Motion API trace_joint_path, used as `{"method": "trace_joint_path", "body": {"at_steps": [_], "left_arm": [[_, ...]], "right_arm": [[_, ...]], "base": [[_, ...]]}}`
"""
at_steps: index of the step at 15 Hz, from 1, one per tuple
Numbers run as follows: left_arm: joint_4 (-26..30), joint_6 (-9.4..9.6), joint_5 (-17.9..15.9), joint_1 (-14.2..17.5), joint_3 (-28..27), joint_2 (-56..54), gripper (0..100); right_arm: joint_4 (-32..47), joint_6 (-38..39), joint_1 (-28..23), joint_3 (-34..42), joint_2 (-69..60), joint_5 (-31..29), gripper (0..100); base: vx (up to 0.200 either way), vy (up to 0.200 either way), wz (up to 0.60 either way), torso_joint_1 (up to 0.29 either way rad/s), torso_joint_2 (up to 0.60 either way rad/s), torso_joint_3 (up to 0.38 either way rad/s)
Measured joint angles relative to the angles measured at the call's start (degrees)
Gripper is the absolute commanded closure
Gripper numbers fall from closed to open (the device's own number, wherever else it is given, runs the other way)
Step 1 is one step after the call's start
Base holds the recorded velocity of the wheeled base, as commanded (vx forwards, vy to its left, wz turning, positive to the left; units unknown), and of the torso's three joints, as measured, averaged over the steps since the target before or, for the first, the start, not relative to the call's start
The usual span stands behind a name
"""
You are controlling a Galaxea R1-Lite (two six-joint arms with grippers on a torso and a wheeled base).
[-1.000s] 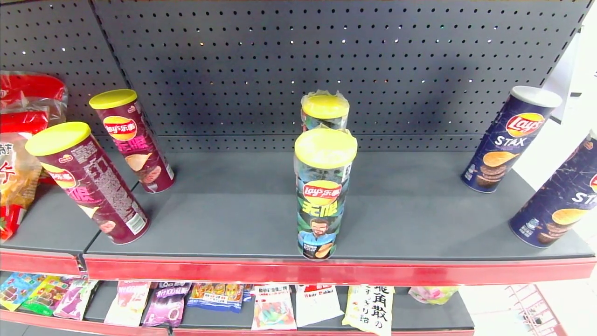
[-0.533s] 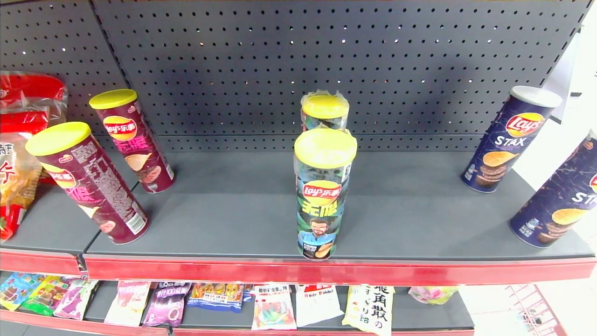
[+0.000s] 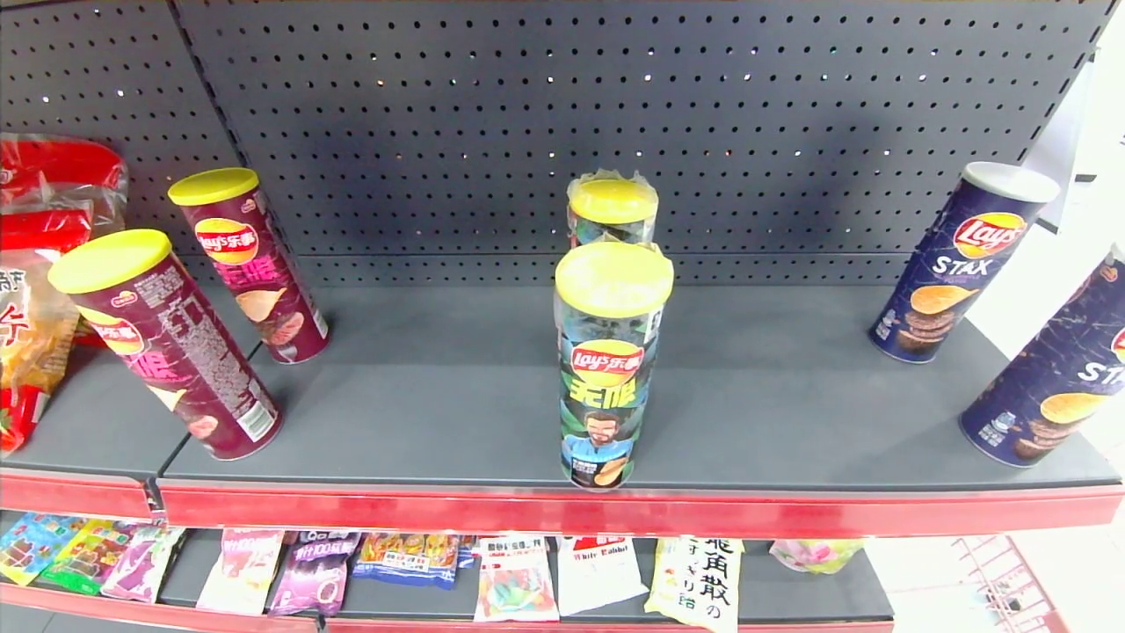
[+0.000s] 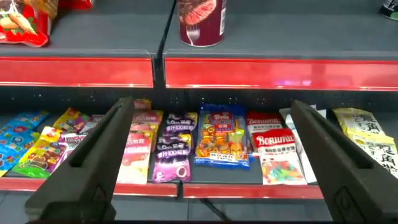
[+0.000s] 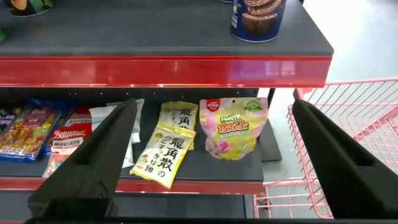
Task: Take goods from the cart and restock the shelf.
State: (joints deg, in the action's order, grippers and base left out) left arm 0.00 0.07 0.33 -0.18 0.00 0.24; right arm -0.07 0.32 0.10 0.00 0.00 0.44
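Note:
The grey shelf board [image 3: 439, 413] with a red front lip carries upright chip cans: two maroon ones [image 3: 167, 343] at the left, two green ones [image 3: 606, 369] one behind the other in the middle, two navy ones [image 3: 962, 264] at the right. My left gripper [image 4: 212, 104] is open and empty, in front of the lower shelf below a maroon can [image 4: 202, 22]. My right gripper [image 5: 216, 104] is also open and empty, facing the lower shelf under a navy can [image 5: 258, 18]. A pink wire cart [image 5: 348, 143] stands past the shelf's right end.
Snack bags [image 3: 39, 264] crowd the upper board's far left. The lower shelf [image 4: 249, 177] holds a row of flat candy bags [image 4: 221, 137], with yellow and pink pouches [image 5: 233, 127] near its right end. Bare board lies between the can groups. A perforated panel [image 3: 562, 114] backs the shelf.

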Motion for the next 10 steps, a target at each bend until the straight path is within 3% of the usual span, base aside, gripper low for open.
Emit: {"method": "trace_joint_path", "body": {"at_steps": [1,5,8,10], "left_arm": [[0.0,0.02,0.0,0.0,0.0,0.0,0],[0.0,-0.05,0.0,0.0,0.0,0.0,0],[0.0,-0.05,0.0,0.0,0.0,-0.1,0],[0.0,0.0,0.0,0.0,0.0,-0.1,0]], "right_arm": [[0.0,0.1,0.0,0.0,0.0,0.0,0],[0.0,0.0,0.0,0.0,0.0,0.0,0],[0.0,0.0,0.0,0.0,0.0,0.0,0],[0.0,0.0,0.0,0.0,0.0,0.0,0]], "base": [[0.0,0.0,0.0,0.0,0.0,0.0],[-0.2,0.0,0.0,0.008,0.01,0.002],[0.0,0.0,0.0,0.0,0.0,0.0],[0.0,0.0,-0.6,0.003,0.01,-0.002]]}}
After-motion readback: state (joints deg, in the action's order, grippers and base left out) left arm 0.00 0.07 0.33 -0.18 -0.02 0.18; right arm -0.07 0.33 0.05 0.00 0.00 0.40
